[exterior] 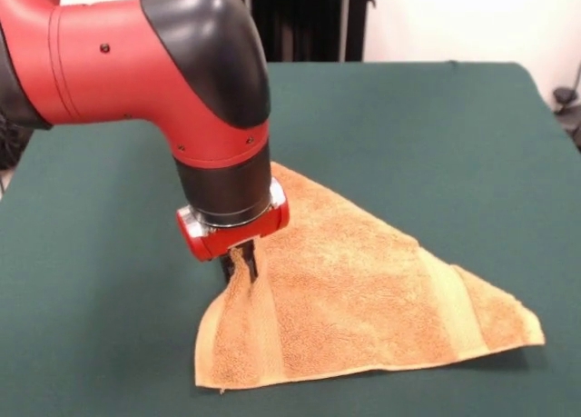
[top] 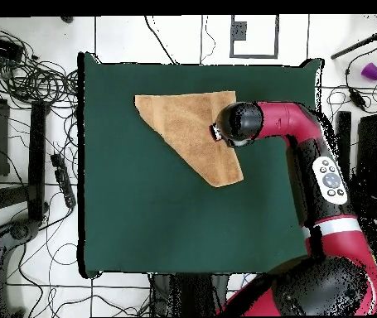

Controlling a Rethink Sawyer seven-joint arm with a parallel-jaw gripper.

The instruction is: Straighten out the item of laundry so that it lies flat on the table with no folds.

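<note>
Towel [exterior: 363, 294], orange-yellow terry, lay on the dark green table [exterior: 436, 135] as a rough triangle, one part folded over the rest. Long straight edge ran along the side nearest the front camera, with a smoother woven band [exterior: 454, 312] close to the right-hand tip and another near the left corner. Seen from overhead, sat in the far half of the table, well away from the robot's base. Gripper [exterior: 240, 264] pinched shut on a ridge of the cloth near the left corner, lifting it into a small peak. Red and black arm [exterior: 136, 54] leaned in from the upper left.
</note>
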